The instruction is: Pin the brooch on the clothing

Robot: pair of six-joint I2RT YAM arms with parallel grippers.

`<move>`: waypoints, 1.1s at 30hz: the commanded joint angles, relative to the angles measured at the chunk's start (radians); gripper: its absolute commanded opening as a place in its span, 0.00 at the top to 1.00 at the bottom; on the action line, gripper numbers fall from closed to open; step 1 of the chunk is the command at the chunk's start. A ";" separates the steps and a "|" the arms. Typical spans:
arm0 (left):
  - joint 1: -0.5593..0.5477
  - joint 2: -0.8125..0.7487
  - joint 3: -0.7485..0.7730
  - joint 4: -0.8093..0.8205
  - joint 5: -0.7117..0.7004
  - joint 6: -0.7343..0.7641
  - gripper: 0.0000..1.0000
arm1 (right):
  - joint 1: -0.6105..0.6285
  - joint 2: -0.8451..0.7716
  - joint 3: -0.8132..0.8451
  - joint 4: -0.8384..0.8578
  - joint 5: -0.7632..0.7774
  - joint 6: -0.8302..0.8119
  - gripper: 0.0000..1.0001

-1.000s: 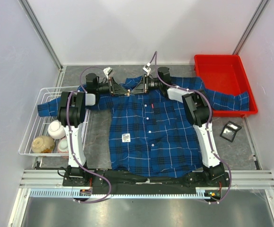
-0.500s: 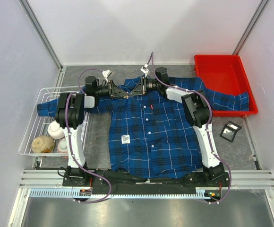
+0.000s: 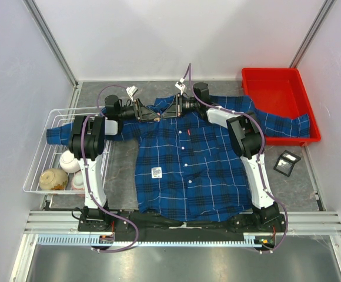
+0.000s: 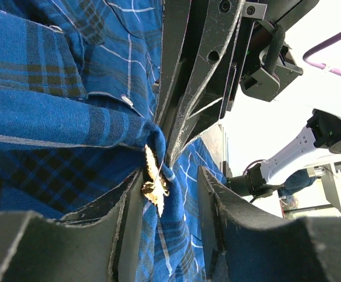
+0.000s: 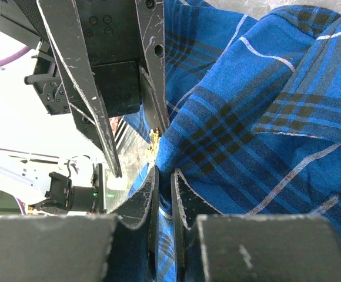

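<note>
The clothing (image 3: 188, 170), a blue-and-black plaid shirt, lies spread on the table with its collar at the back. Both grippers meet at the collar. In the left wrist view the gold leaf brooch (image 4: 154, 182) sits on a raised fold of the cloth, against the inner face of one finger. My left gripper (image 4: 171, 173) straddles that fold with its jaws apart, open. My right gripper (image 5: 164, 171) is shut on a fold of the clothing (image 5: 247, 117), and the brooch (image 5: 154, 138) shows just beyond its fingertips. From above, the left gripper (image 3: 153, 116) and right gripper (image 3: 167, 113) face each other; the brooch is too small to make out there.
A red tray (image 3: 279, 88) stands at the back right, with the right sleeve lying over its front rim. The left sleeve drapes into a wire basket (image 3: 41, 158) holding bowls (image 3: 53, 179). A small black item (image 3: 287, 162) lies on the table at the right.
My left gripper's jaws have spread wider around the fold with the brooch. Both wrists have sunk slightly at the collar. The right gripper stays pinched on the cloth.
</note>
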 commanded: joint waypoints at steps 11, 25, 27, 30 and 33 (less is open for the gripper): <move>0.086 -0.079 0.051 -0.438 -0.096 0.283 0.57 | -0.008 -0.085 0.004 -0.027 0.014 -0.120 1.00; 0.097 -0.071 -0.028 -0.053 -0.050 0.034 0.58 | -0.008 -0.101 0.007 -0.063 0.033 -0.176 1.00; 0.097 -0.069 -0.033 -0.019 -0.038 0.029 0.60 | -0.008 -0.104 0.006 -0.061 0.035 -0.176 1.00; 0.098 -0.074 -0.042 -0.014 -0.024 0.040 0.63 | -0.008 -0.107 -0.001 -0.052 0.038 -0.173 1.00; 0.097 -0.083 -0.056 -0.028 -0.009 0.091 0.71 | -0.008 -0.108 -0.004 -0.041 0.035 -0.165 1.00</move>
